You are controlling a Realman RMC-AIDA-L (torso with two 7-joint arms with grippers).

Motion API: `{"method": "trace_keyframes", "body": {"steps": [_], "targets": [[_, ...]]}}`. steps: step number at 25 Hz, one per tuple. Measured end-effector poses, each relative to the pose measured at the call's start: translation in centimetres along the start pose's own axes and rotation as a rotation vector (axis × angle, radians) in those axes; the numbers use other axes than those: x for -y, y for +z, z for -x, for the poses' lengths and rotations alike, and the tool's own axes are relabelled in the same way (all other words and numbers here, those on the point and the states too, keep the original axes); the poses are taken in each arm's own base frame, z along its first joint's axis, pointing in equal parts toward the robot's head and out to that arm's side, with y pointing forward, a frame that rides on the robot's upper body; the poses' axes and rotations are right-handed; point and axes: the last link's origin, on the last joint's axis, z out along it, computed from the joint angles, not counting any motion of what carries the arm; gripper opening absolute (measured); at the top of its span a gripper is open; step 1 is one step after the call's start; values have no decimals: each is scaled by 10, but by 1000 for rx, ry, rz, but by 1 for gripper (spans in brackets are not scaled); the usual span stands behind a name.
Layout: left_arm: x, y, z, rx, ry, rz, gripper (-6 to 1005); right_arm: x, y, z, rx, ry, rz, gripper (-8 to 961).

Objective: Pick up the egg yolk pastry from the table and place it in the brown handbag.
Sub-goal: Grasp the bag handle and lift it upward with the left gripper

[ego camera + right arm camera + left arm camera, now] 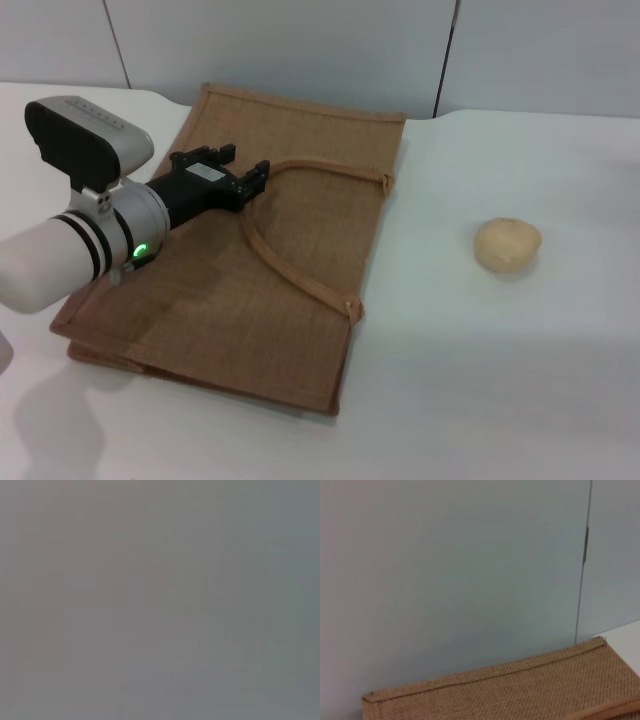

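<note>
The egg yolk pastry (507, 244), a small pale yellow-beige ball, sits on the white table (500, 380) to the right of the brown handbag (200, 300). The woven bag lies flat, and its strap handle (290, 268) arches across its top face. My left gripper (240, 163) hovers low over the far part of the bag, open and empty, with one fingertip (259, 174) right beside the top of the strap's arch. The left wrist view shows the bag's far part with a bit of the strap, the wall and a corner of the white table. My right gripper is out of view; its wrist view shows plain grey.
A grey panelled wall (300, 50) runs along the far edge of the table. White tabletop lies between the bag and the pastry and in front of both.
</note>
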Motion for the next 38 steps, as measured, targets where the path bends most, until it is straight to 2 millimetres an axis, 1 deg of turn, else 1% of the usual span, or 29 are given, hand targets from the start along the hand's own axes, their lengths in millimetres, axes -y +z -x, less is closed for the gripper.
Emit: {"method": "trace_keyframes", "body": {"steps": [2, 7, 15, 19, 38], "targets": [[0, 0, 0, 1, -5, 0, 602, 0, 0, 0, 0, 0, 0, 893], [1, 1, 2, 21, -31, -7, 552, 0, 1, 1, 1, -1, 1, 893], [4, 7, 5, 91, -60, -44, 557, -1, 2, 2, 4, 1, 1, 893], [1, 12, 4, 128, -70, -27, 563, 0, 2, 2, 6, 5, -2, 893], [-1, 16, 2, 150, -68, -12, 562, -2, 4, 3, -7, 7, -6, 893]]}}
